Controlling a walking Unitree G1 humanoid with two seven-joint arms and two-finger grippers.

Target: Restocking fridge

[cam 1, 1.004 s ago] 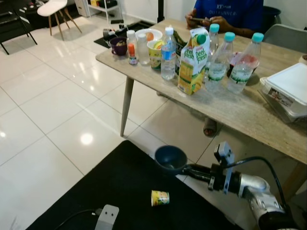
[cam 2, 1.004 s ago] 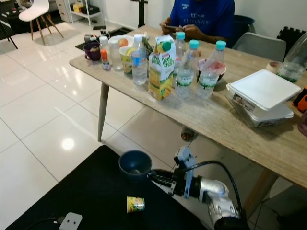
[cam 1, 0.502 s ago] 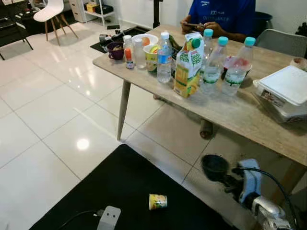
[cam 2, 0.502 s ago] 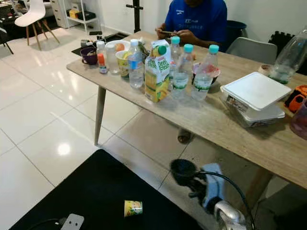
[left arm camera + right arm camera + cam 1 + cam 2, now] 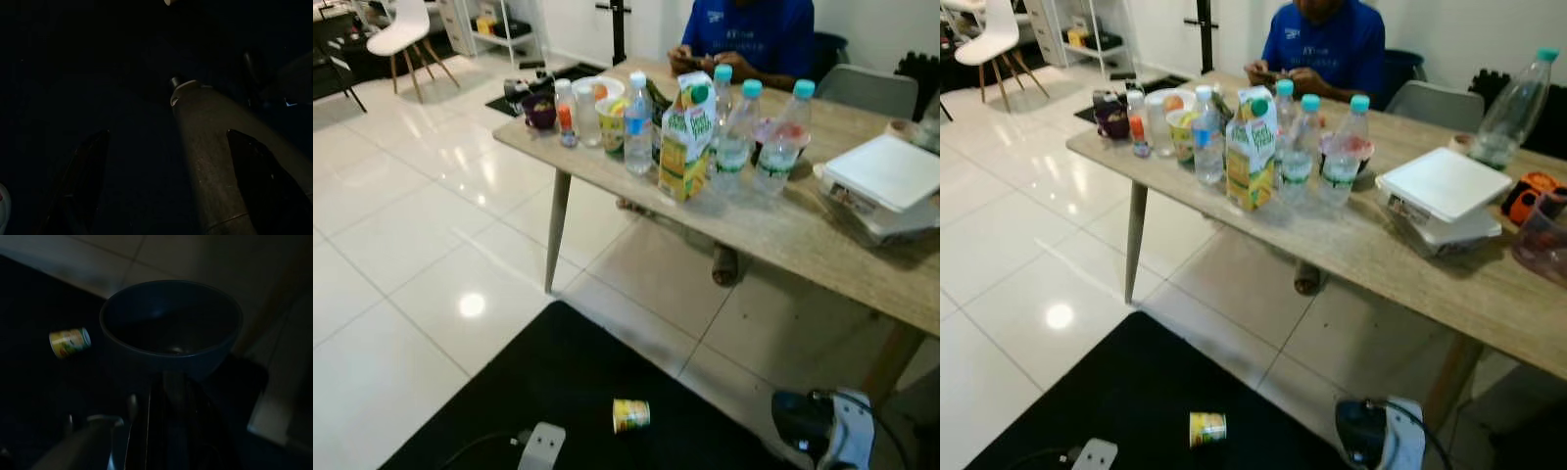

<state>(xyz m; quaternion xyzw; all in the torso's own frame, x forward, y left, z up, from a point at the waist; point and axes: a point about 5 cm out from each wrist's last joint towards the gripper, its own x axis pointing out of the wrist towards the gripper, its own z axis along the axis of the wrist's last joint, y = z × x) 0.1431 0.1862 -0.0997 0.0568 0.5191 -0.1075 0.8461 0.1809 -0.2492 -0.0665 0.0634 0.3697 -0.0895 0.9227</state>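
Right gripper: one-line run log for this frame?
right gripper: shut on dark bowl | left: idle | small can: lying on black mat

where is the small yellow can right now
The small yellow can lies on its side on the black mat, on the floor in front of the table.

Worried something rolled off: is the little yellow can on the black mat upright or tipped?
Tipped: the yellow can lies on its side on the black mat.

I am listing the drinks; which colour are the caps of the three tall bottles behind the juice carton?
Teal caps, clearest in the right eye view.
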